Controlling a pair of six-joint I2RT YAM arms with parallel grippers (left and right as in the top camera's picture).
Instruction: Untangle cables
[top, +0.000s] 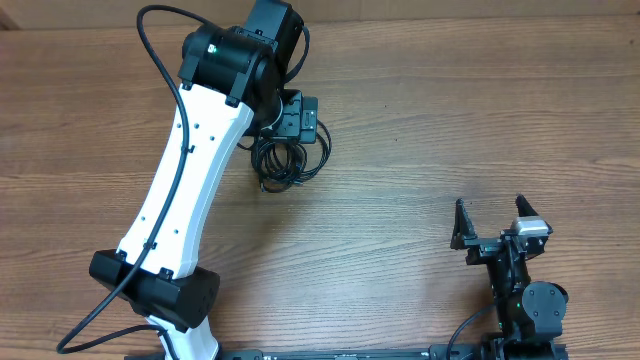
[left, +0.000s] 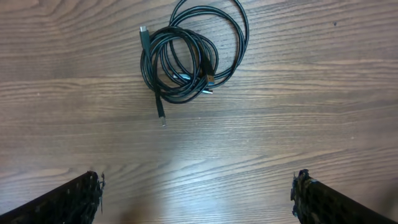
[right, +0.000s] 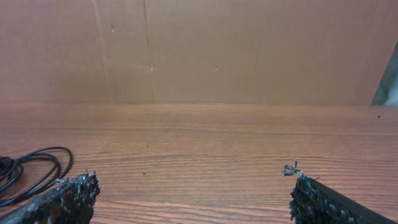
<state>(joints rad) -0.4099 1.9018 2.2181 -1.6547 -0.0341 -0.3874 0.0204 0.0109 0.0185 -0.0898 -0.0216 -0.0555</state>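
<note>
1. Right gripper (top: 489, 202): sits close to the near edge of the tabletop (top: 420, 110), toward the right corner. Jaws stand fully apart and hold nothing. It is well apart from the work.

2. Left gripper (left: 198, 180): hovers over the far half, left of centre. Jaws are spread wide and are empty, with bare wood between the fingers.

3. The cables (left: 177, 94): lie flat as one small overlapping coil, just beyond the left gripper and nearer the far edge than the near edge. One plug end points out toward the near side. A wider loop bulges toward the far edge.

Likely hazards:
- Closing on the whole coil probably lifts it as one lump and pulls the crossings tighter.
- The cords are thin and flat on the wood, so a low approach may scrape the fingers on the tabletop, while a high one may miss.
- With nothing pinning the coil, pulling one strand probably drags everything.
- A plug end may snag inside a loop.
- Bringing the right arm across risks contact between the arms.
</note>
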